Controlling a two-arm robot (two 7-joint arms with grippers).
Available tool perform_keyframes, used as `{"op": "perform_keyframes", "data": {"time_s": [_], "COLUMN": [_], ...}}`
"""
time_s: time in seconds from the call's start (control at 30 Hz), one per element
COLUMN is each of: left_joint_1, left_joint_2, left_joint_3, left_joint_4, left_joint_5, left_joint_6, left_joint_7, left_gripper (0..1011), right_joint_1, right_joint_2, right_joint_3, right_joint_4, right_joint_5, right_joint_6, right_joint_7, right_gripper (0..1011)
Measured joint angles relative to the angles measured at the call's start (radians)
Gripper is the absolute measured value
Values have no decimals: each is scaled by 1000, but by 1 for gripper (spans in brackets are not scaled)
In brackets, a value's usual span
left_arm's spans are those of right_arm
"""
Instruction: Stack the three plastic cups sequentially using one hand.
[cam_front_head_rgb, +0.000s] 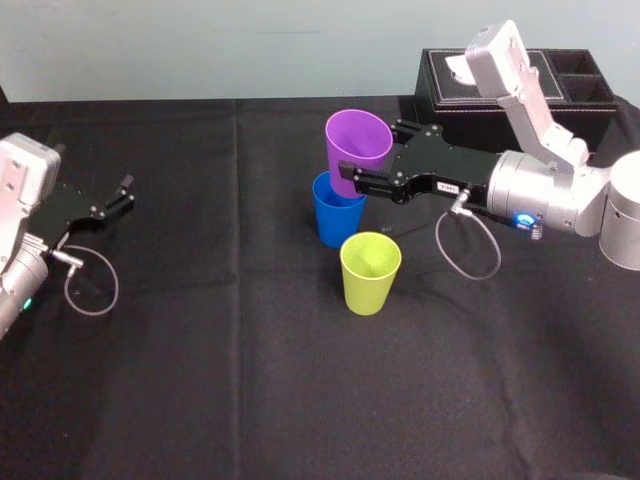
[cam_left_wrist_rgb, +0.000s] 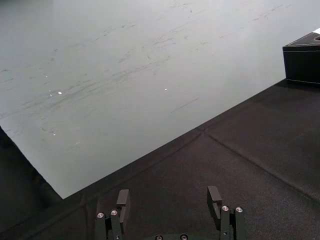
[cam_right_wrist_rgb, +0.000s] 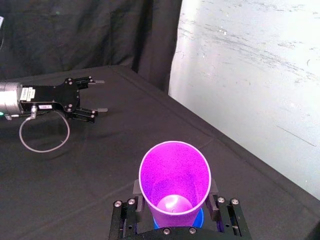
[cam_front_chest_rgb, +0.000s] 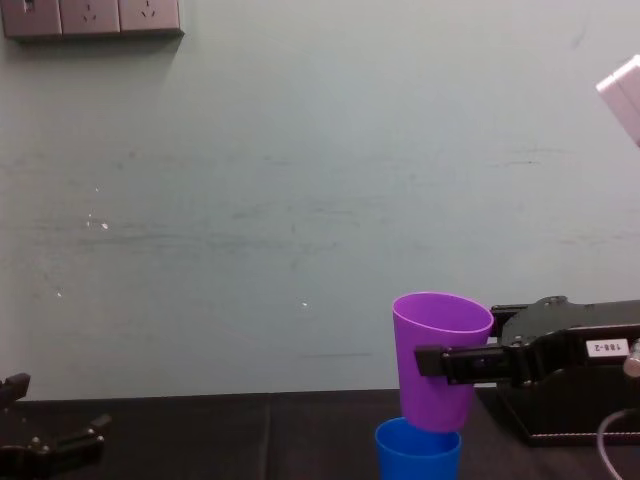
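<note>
At the middle of the black surface (cam_front_head_rgb: 200, 350) in the head view, the right gripper (cam_front_head_rgb: 372, 152) reaches in from 3 o'clock, its fingers closed on the wall of the purple cup (cam_front_head_rgb: 357, 145). That cup hangs directly over the blue cup (cam_front_head_rgb: 337, 212). The yellow-green cup (cam_front_head_rgb: 370, 270) stands alone at about 5 o'clock from the blue one, near it but apart. The tissue box (cam_front_head_rgb: 520, 90) sits at 1 o'clock. The left gripper (cam_front_head_rgb: 125, 195) lies parked at 9 o'clock.

In the left wrist view, the left gripper's fingers (cam_left_wrist_rgb: 122, 197) stand spread with nothing between them.

In the right wrist view, the two fingers press on opposite sides of the purple cup (cam_right_wrist_rgb: 175, 175) below its rim. Its mouth faces the camera, and a sliver of the blue cup (cam_right_wrist_rgb: 197, 220) shows beneath.

In the chest view, the purple cup (cam_front_chest_rgb: 440, 360) is mouth up, its long axis close to vertical and its narrow base right at the mouth of the blue cup (cam_front_chest_rgb: 418, 450). I cannot tell whether they touch.

These cups look light, thin-walled and smooth. A hard squeeze would likely bend the wall, and a loose one would let it slip. The mid-wall hold seems sound. The taper should guide one cup into the next if the axes line up.
</note>
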Motion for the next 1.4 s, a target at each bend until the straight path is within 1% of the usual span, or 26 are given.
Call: {"op": "perform_keyframes", "data": {"time_s": [0.77, 1.07, 1.4], "left_joint_1": [0, 0, 0], "left_joint_2": [0, 0, 0], "left_joint_3": [0, 0, 0], "left_joint_4": [0, 0, 0], "left_joint_5": [0, 0, 0], "left_joint_6": [0, 0, 0], "left_joint_7": [0, 0, 0], "left_gripper": [1010, 1010, 1010], "right_joint_1": [35, 37, 33], "right_joint_2": [-46, -51, -47], "right_joint_3": [-22, -26, -24], "right_joint_4": [77, 82, 81], "right_joint_5": [-14, -19, -20], "right_joint_6": [1, 3, 11], "right_joint_7": [4, 3, 3], "right_gripper": [729, 729, 729]}}
